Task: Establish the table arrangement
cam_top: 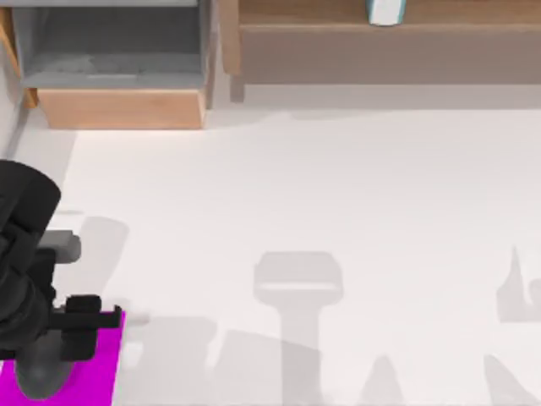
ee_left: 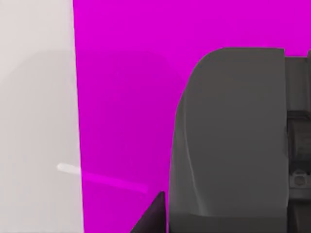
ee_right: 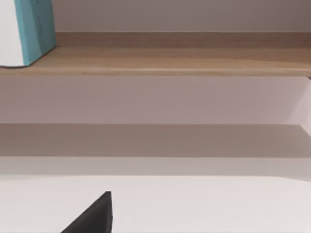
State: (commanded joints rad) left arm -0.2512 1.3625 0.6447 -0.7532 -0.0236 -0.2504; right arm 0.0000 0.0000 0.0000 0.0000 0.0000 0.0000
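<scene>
The white table (cam_top: 338, 186) spreads across the top view. A magenta mat (cam_top: 101, 372) lies at its front left corner. A rounded grey object (cam_top: 38, 376) is held above the mat. My left gripper (cam_top: 93, 317) hovers over the mat's far edge, holding the grey object. In the left wrist view the grey object (ee_left: 228, 136) is held close up above the magenta mat (ee_left: 126, 97), with bare table (ee_left: 34, 97) alongside. One dark fingertip (ee_right: 92, 218) of my right gripper pokes in low over the table (ee_right: 194, 204), facing the shelf.
A light-wood drawer unit (cam_top: 118, 59) with a grey inside stands at the back left. A long wooden shelf (cam_top: 380, 34) runs along the back right and carries a teal-and-white box (cam_top: 386, 10), which the right wrist view also shows (ee_right: 26, 29).
</scene>
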